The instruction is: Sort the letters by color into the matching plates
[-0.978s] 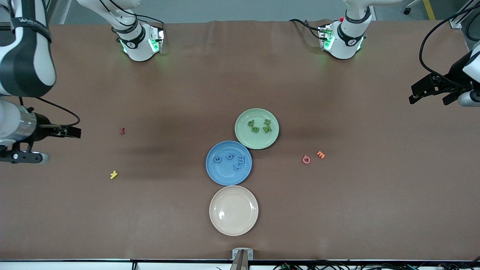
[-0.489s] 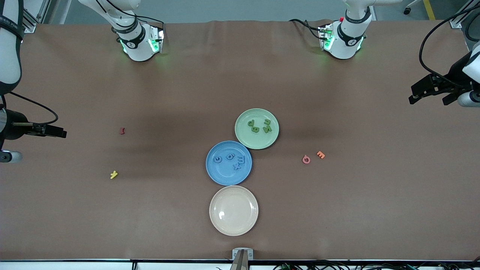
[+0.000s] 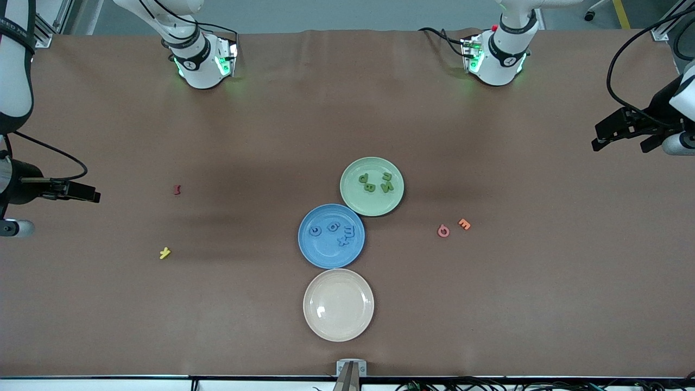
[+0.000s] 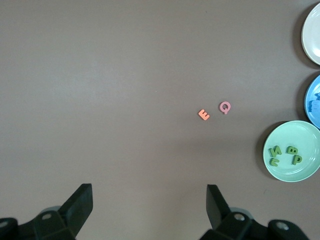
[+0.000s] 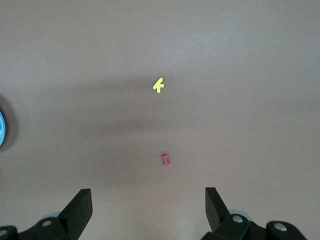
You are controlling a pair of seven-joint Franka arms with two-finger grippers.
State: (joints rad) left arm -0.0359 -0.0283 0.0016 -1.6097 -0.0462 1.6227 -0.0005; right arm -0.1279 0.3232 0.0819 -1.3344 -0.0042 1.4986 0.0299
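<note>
- Two plates carry the sorted letters: four green letters [image 3: 376, 182] lie in the green plate [image 3: 353, 200], four blue letters [image 3: 334, 232] in the blue plate [image 3: 320, 256]. None of either colour shows loose on the surface [image 3: 488, 304].
- Landmark – the blue plate near the middle of the surface. The green plate touches its rim, farther from the front camera and a little toward the left arm's end; a cream plate [image 3: 338, 304] touches its rim on the nearer side and holds nothing.
- Stray letters, none the task's own: pink [image 3: 443, 231] and orange [image 3: 464, 224] lie close together toward the left arm's end from the blue plate; dark red [image 3: 176, 189] and yellow [image 3: 165, 252] lie well apart from it toward the right arm's end.
- Change over the last second – the right tool [image 3: 68, 191] has pulled back toward its edge of the surface, the bulk of its arm clearing out of the front view. It now hangs high over bare surface, fingers spread wide, holding nothing.
- Left tool [image 3: 624, 130]: no change; the arm waits over its own end, fingers spread, nothing between them.
- Meaning, as a judgement: the sort looks complete. With both tools released and drawn away from the plates, the retreat reads as the closing move, not a reach for another letter.
</note>
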